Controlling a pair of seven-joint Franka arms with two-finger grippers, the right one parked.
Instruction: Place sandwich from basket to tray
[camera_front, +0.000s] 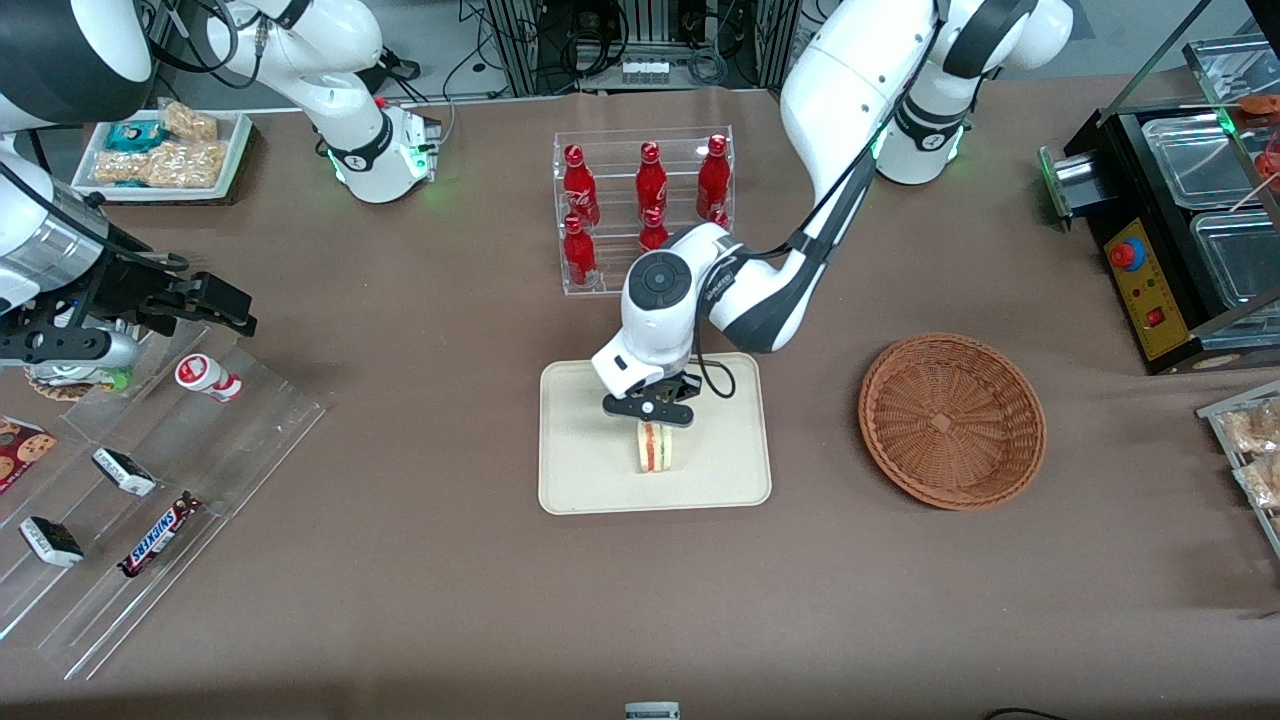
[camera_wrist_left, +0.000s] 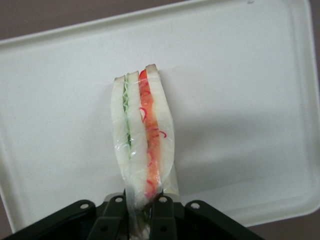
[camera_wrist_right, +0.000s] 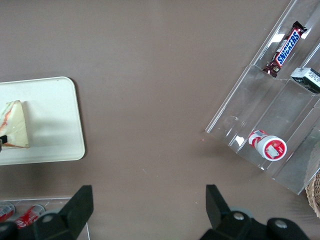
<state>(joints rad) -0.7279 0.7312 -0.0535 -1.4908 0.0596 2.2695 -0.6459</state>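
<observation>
The sandwich (camera_front: 657, 448) (camera_wrist_left: 142, 135) (camera_wrist_right: 14, 125), a clear-wrapped wedge with orange-red and green layers, stands on edge over the middle of the cream tray (camera_front: 590, 470) (camera_wrist_left: 240, 75) (camera_wrist_right: 55, 110). My gripper (camera_front: 655, 422) (camera_wrist_left: 142, 207) points down above the tray and is shut on one end of the sandwich. I cannot tell whether the sandwich touches the tray's floor. The round wicker basket (camera_front: 950, 420) lies beside the tray, toward the working arm's end of the table, with nothing in it.
A clear rack of red bottles (camera_front: 645, 210) stands farther from the front camera than the tray. Stepped acrylic racks (camera_front: 150, 480) with a Snickers bar (camera_front: 160, 535) lie toward the parked arm's end. A black appliance (camera_front: 1180, 230) and bagged snacks (camera_front: 1255, 450) sit past the basket.
</observation>
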